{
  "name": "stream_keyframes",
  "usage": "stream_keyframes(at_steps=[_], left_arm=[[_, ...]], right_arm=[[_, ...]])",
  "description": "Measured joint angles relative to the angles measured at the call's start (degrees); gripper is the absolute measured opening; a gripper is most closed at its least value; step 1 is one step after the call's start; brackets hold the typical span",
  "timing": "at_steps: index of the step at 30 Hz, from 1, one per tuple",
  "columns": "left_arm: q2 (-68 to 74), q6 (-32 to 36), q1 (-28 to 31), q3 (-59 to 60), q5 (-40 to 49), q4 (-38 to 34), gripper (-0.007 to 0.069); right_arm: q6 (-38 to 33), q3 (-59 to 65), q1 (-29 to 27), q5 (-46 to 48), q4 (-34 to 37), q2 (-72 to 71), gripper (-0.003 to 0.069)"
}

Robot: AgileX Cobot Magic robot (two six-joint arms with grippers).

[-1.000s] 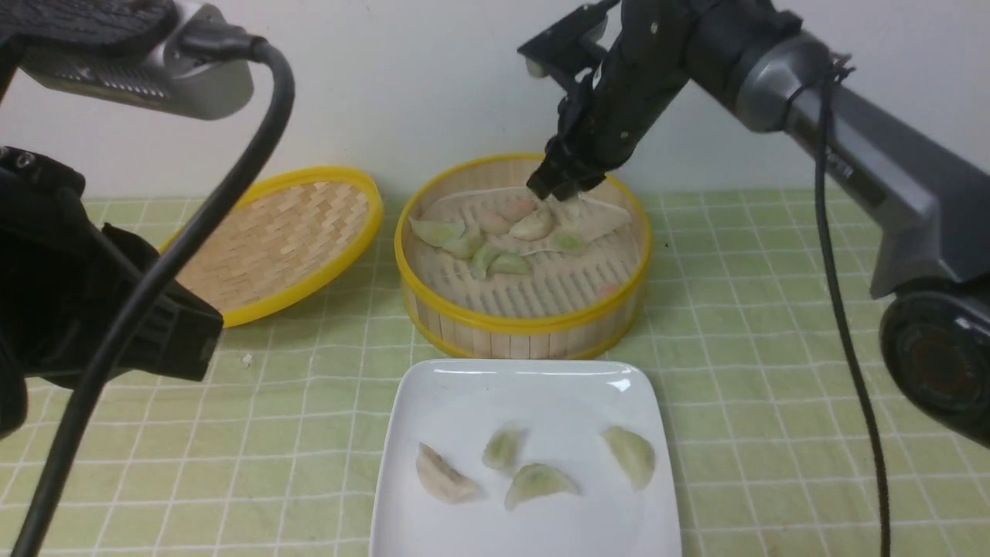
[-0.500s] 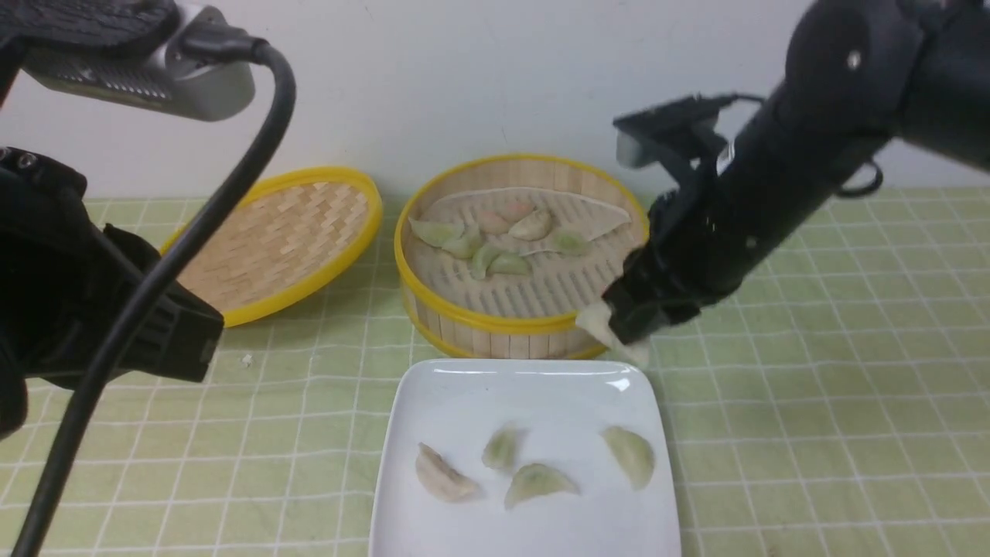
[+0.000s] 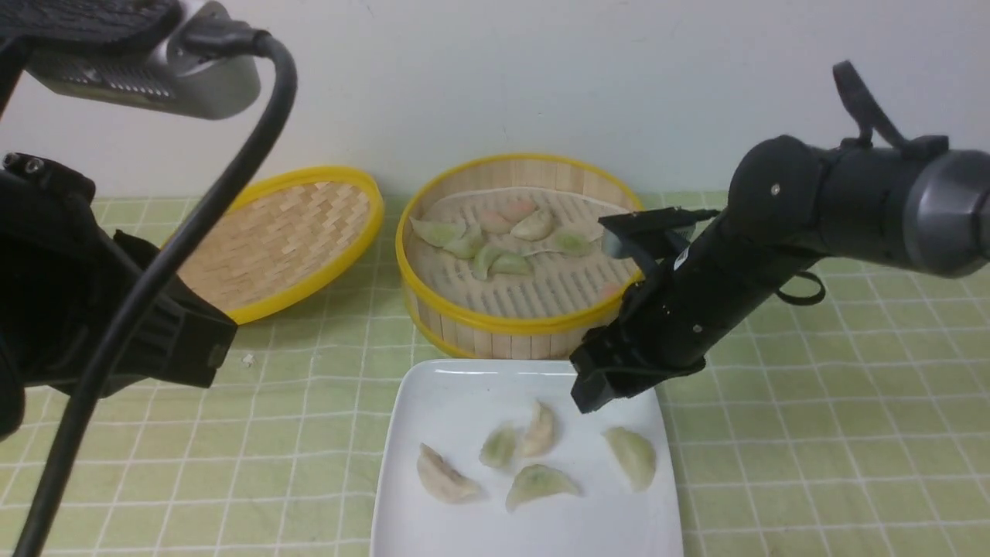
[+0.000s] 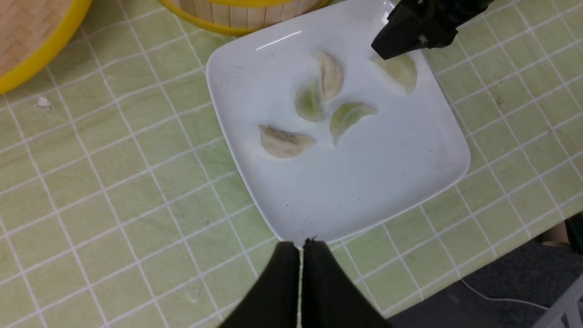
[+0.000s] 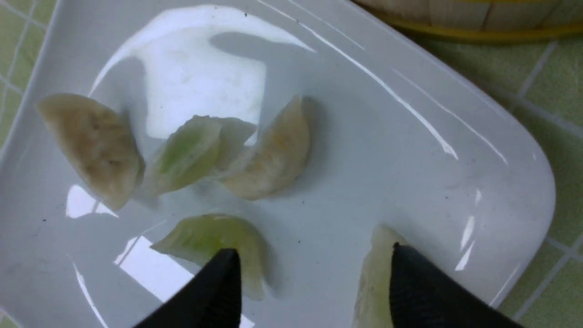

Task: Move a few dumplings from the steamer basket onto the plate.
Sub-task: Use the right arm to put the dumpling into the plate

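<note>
Five dumplings (image 3: 539,483) on the plate (image 3: 456,387), more in the steamer basket (image 3: 510,329).
The glossy white square plate lies flat at the table's (image 3: 773,433) near edge, just in front of the round, yellow-rimmed bamboo basket. On the plate, a cream dumpling lies left, two green ones sit mid-plate, another cream one (image 3: 540,430) touches the farther green one, and a pale green one is near the right edge. About six more, green, cream and pinkish, cluster (image 3: 495,240) toward the basket's far side.

No readable text, label, brand or number shows in any view.
</note>
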Motion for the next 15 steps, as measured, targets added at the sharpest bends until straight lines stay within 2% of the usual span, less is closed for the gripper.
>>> stream_keyframes(at_steps=[3,5,9,12,14,15], left_arm=[[-0.05,0.00,0.00,0.00,0.00,0.00,-0.0006],[-0.05,0.05,0.00,0.00,0.00,0.00,-0.0006],[-0.05,0.70,0.00,0.00,0.00,0.00,-0.0006],[-0.05,0.89,0.00,0.00,0.00,-0.03,-0.0006],[-0.05,0.89,0.00,0.00,0.00,-0.03,-0.0006],[-0.05,0.89,0.00,0.00,0.00,-0.03,-0.0006]], right_arm=[[0.28,-1.97,0.00,4.10,-0.24,-2.01,0.0428],[1.53,-2.88,0.00,7.49,-1.20,-7.05,0.0348],[5.98,-2.96,0.00,11.57,-4.74,-20.62,0.0102],[8.79,-0.61,0.00,11.01,-6.62,-33.85,0.0012],[9.53,1.38,0.00,9.74,-7.19,-39.69,-0.0001],[9.97,4.91,0.00,7.43,-7.75,-47.83,-0.0008]])
